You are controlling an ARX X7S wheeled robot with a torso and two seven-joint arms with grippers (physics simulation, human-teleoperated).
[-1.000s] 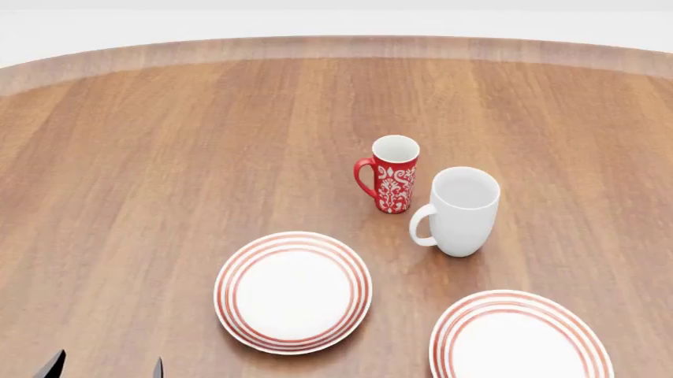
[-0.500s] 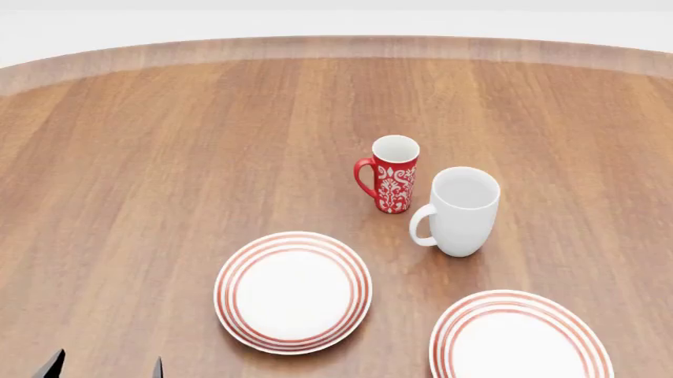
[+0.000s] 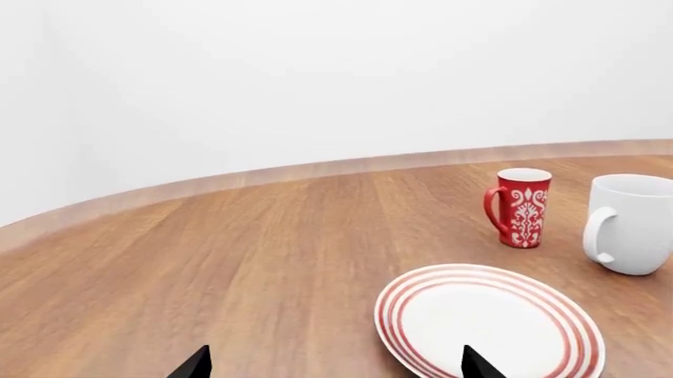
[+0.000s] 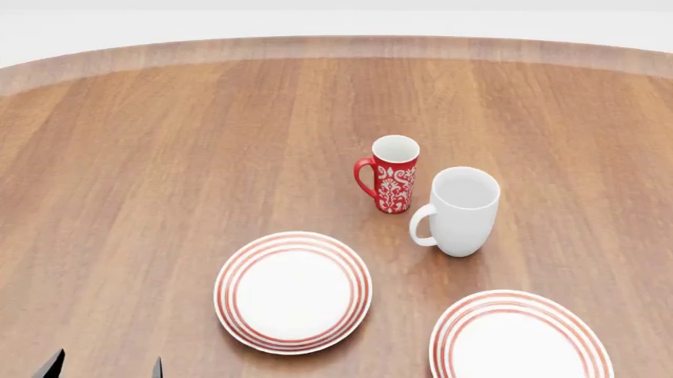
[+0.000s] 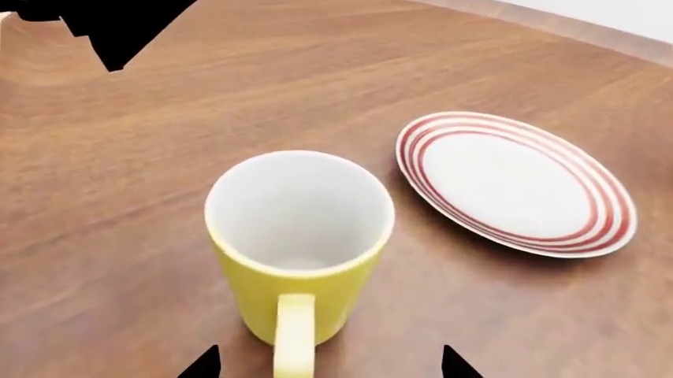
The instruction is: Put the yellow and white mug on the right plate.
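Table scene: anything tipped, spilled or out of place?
Nothing stands out. The yellow and white mug, red patterned mug and white mug stand upright and look empty; both plates lie flat and bare.

We count three mugs: one yellow and white mug (image 5: 298, 252), one red patterned mug (image 4: 393, 174), one plain white mug (image 4: 461, 211). We count two red-ringed plates (image 4: 293, 291) (image 4: 519, 337).
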